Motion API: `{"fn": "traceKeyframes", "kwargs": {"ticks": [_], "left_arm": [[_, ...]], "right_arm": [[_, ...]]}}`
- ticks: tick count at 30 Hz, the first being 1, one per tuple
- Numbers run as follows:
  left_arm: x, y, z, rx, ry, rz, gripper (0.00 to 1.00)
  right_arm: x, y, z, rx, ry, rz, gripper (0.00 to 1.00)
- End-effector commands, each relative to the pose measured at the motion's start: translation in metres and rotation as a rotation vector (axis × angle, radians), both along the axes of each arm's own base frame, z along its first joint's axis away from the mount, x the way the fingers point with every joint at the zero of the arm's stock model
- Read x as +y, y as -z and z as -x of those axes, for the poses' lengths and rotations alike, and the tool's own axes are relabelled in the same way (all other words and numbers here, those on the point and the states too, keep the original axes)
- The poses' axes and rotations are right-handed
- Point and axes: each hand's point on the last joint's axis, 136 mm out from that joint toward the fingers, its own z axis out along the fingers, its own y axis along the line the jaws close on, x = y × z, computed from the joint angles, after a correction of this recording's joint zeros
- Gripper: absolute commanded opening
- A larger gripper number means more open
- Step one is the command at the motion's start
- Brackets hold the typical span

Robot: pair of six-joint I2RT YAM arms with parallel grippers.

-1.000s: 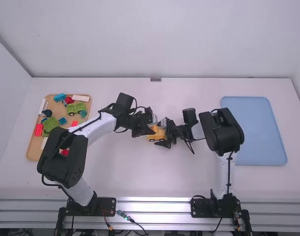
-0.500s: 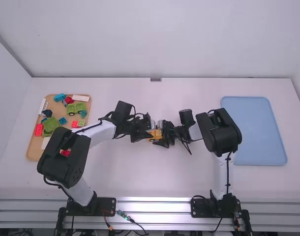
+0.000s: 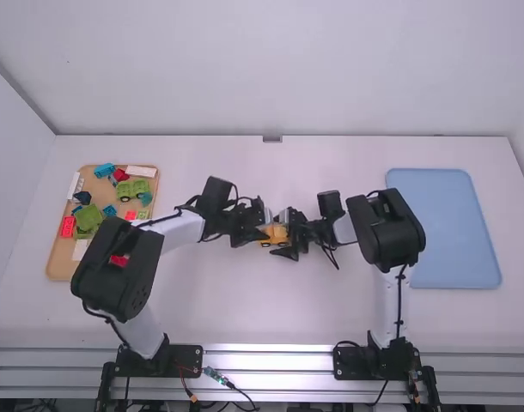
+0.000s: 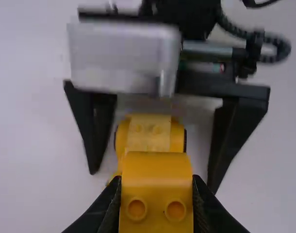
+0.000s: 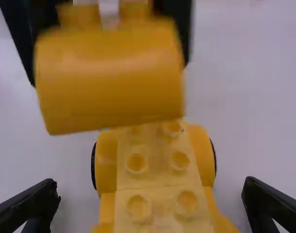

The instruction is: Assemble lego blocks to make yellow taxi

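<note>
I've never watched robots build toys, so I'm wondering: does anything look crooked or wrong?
Mid-table, the yellow block in the left arm's fingers looks slightly crooked, its edge slanting relative to the studded yellow base; perhaps just mid-placement. Nothing looks damaged.

Smooth plastic yellow block [image 4: 156, 167] over the smooth matt table [image 3: 331, 313]; matt wood-like tray [image 3: 59, 268] on the table's left, smooth plastic-looking blue tray [image 3: 451, 232] on its right, shiny metal rails [image 3: 266, 362] along its near edge
</note>
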Motion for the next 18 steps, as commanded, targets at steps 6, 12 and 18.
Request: {"fn": "traceKeyframes", "kwargs": {"ticks": [6,12,18], "left_arm": [[-0.012,-0.002,-0.009,0.011,0.043,0.038,0.02],[-0.013,-0.005,-0.016,-0.003,0.037,0.037,0.01],[-0.016,-0.006,-0.021,-0.011,0.050,0.040,0.01]], "right_arm": [[-0.009,-0.007,0.006,-0.013,-0.040,-0.081,0.94],[-0.006,-0.004,0.007,-0.014,-0.043,-0.067,0.83],[-0.006,-0.003,0.007,-0.014,-0.039,-0.063,0.82]]}}
